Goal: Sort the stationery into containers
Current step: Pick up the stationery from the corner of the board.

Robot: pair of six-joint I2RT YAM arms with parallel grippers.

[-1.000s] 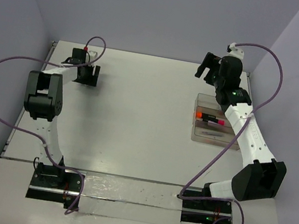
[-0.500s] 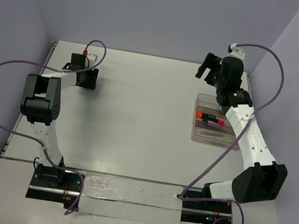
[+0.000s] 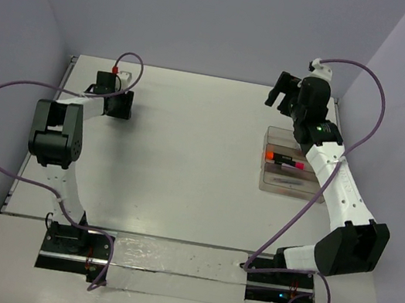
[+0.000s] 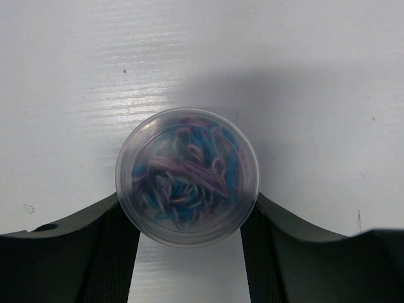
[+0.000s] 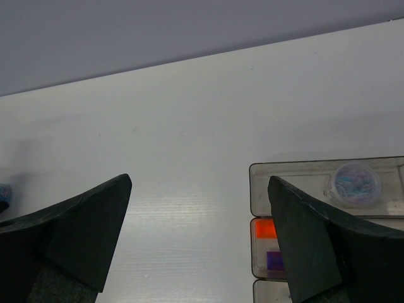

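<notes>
White table (image 3: pixel 186 156): left pincer (image 4: pixel 187 208) clamps one jar (image 4: pixel 187 173) of two; right pincer (image 5: pixel 199 183) gapes empty.

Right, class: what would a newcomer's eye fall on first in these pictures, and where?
A small round clear jar of blue and pink bits stands far left on the white table, clamped by the jaws of the left gripper. Far right, a smoky clear plastic tray holds a similar jar and an orange-ended pen.

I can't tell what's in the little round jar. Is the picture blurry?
Yes: left wrist view, the jar is out of focus, colours smeared, with glare streaks on the table; right wrist view, the other jar in the tray looks hazy too.
</notes>
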